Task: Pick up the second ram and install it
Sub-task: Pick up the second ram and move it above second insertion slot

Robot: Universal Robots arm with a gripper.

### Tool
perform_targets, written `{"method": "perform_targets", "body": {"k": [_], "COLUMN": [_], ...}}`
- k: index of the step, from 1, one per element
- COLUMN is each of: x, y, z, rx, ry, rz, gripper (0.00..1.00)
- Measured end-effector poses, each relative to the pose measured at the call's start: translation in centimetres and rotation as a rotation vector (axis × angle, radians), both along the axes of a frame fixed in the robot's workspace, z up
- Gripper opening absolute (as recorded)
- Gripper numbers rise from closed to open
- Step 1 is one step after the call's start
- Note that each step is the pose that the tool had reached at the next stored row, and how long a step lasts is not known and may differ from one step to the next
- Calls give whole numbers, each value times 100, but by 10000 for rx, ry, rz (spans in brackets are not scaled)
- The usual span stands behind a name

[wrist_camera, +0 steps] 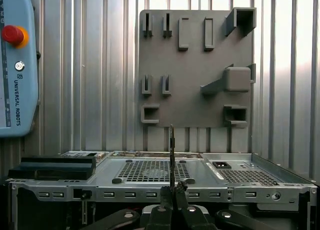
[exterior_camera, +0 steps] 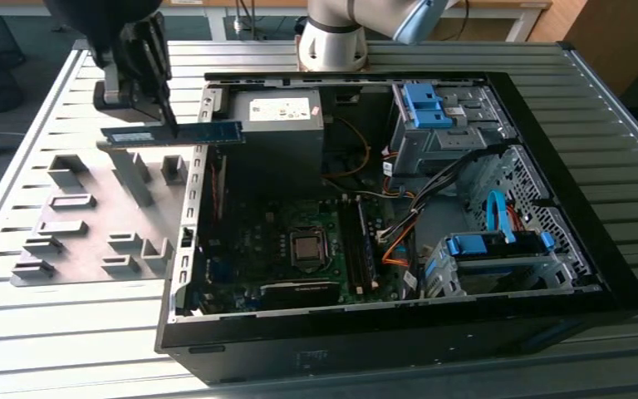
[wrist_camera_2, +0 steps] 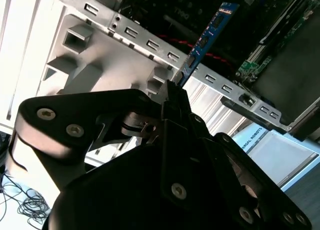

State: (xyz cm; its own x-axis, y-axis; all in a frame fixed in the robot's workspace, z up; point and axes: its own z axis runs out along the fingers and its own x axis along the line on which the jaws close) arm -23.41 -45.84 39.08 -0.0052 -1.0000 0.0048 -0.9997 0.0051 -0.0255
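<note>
My gripper (exterior_camera: 169,125) is shut on the second ram (exterior_camera: 203,133), a long blue-green stick with a pale label. It holds the stick level in the air, above the left wall of the open computer case (exterior_camera: 186,249) in the exterior view. In the second wrist view the ram (wrist_camera_2: 207,38) sticks out from the closed gripper (wrist_camera_2: 176,88) towards the case interior. In the first wrist view the ram (wrist_camera: 171,150) stands edge-on above the gripper (wrist_camera: 171,191). The long black memory slots (exterior_camera: 355,245) lie on the motherboard, well away from the stick.
A grey fixture plate (exterior_camera: 86,220) with raised blocks lies on the slatted table at the exterior view's left; it also shows in the first wrist view (wrist_camera: 195,65). The case holds a power supply (exterior_camera: 277,112), blue drive cages (exterior_camera: 430,108) and cables. A pendant (wrist_camera: 15,65) rests nearby.
</note>
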Motion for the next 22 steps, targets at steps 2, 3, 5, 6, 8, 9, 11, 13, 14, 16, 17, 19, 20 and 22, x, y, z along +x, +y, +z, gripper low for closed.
{"method": "perform_targets", "body": {"k": [2, 3, 5, 6, 8, 9, 11, 13, 14, 16, 17, 19, 20, 22], "x": [41, 62, 105, 128, 174, 199, 245, 293, 318, 367, 391, 437, 460, 507], "y": [0, 0, 0, 0, 0, 0, 0, 0, 0, 0, 0, 0, 0, 0], "z": [0, 0, 0, 0, 0, 0, 0, 0, 0, 0, 0, 0, 0, 0], "rx": [0, 0, 0, 0, 0, 0, -1, 0, 0, 0, -1, 1, 0, 0], "ry": [0, 0, 0, -1, 0, 0, 0, 0, 0, 0, 0, 0, 0, 0], "rz": [0, -1, -1, -1, 0, 0, 0, -1, -1, -1, 0, -1, -1, -1], "gripper": [14, 14, 14, 14, 14, 14, 14, 14, 14, 14, 14, 14, 14, 14]}}
